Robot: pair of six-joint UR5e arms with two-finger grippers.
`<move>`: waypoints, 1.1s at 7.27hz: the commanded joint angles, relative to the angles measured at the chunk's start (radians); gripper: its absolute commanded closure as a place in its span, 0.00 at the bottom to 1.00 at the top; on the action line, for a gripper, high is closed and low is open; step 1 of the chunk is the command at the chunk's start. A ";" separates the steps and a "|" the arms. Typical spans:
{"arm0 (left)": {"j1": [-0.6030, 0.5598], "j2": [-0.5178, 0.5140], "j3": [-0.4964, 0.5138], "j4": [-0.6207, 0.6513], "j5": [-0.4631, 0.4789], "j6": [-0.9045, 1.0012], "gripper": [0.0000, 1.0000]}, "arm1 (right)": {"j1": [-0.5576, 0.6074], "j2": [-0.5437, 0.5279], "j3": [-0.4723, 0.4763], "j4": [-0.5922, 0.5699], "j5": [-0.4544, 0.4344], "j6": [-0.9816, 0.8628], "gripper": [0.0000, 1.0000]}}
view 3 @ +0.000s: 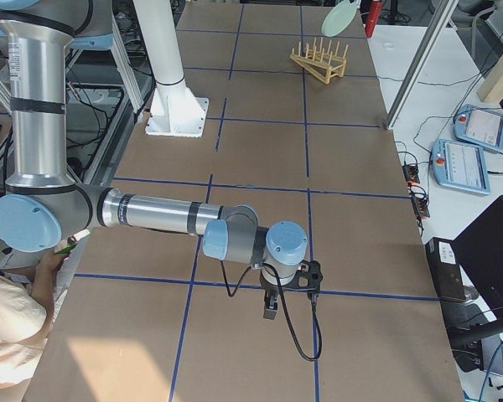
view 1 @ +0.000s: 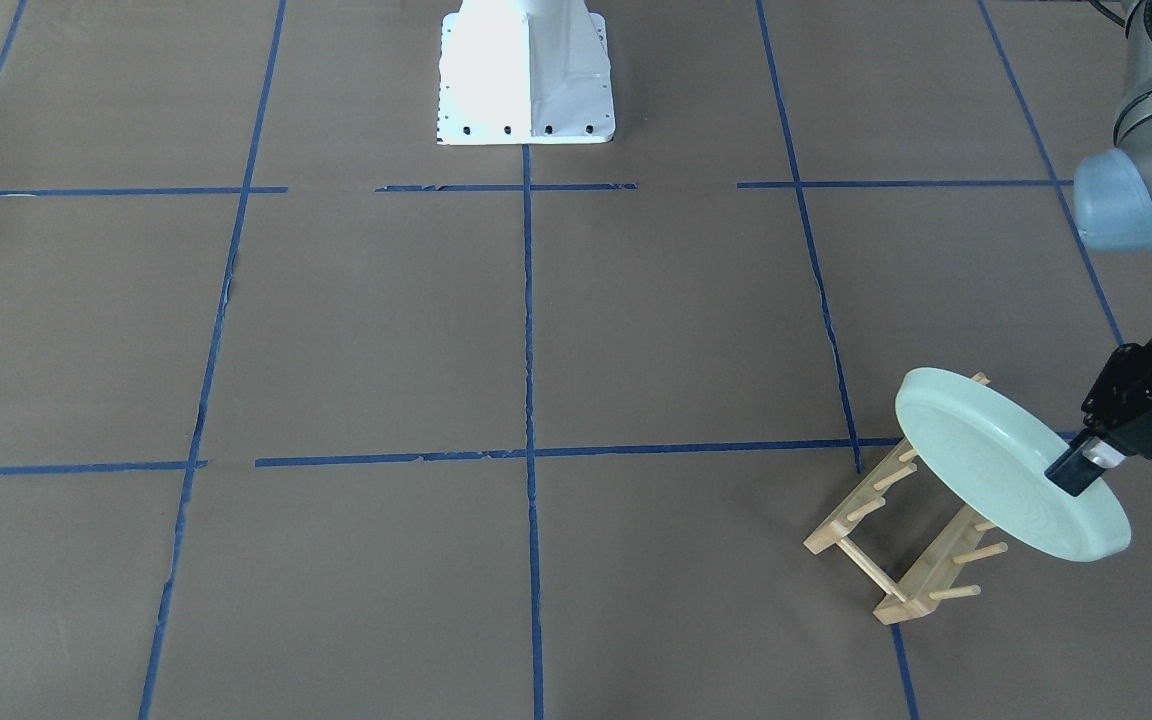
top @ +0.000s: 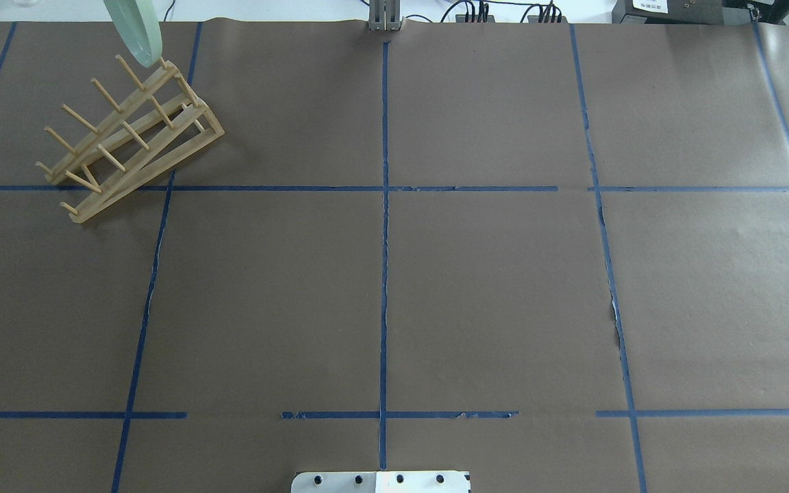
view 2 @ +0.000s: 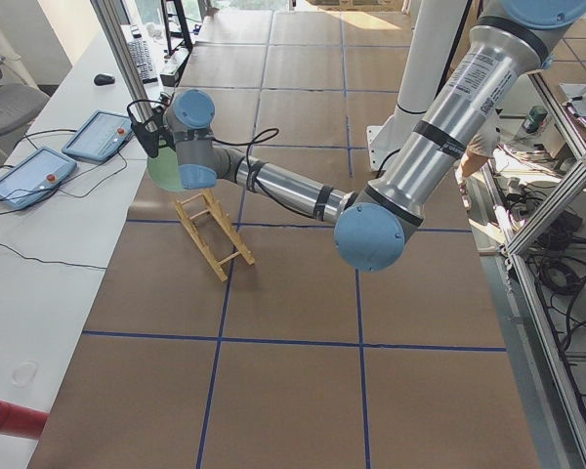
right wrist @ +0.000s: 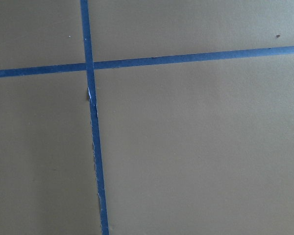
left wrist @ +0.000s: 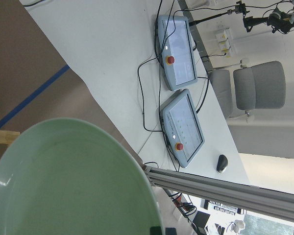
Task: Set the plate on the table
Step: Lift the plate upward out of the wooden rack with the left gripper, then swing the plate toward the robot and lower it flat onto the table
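Observation:
The pale mint-green plate (view 1: 996, 455) hangs tilted just above the far end of the wooden peg rack (view 1: 901, 535), off the brown table (view 1: 386, 330). My left gripper (view 1: 1079, 472) is shut on the plate's rim from the right of this view. The overhead view shows only the plate's edge (top: 135, 29) above the rack (top: 127, 133). In the left wrist view the plate (left wrist: 68, 181) fills the lower left. My right gripper (view 3: 269, 311) hangs low over the table far from the rack and shows only in the exterior right view, where it is open.
The white robot base (view 1: 526, 75) stands at the table's middle edge. A white bench with two teach pendants (left wrist: 179, 54) and cables runs beside the table near the rack. A red cylinder (view 2: 10, 418) lies on that bench. A person (view 3: 12, 327) sits by the robot's right side.

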 commanded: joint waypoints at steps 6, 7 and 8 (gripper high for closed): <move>0.552 -0.285 -0.031 1.007 0.350 0.314 1.00 | 0.000 0.000 0.000 0.000 0.000 0.000 0.00; 0.608 -0.340 0.051 1.128 0.408 0.385 1.00 | 0.000 0.000 0.000 0.000 0.000 0.000 0.00; 0.656 -0.351 0.097 1.193 0.461 0.431 1.00 | 0.000 0.000 0.000 0.000 0.000 0.000 0.00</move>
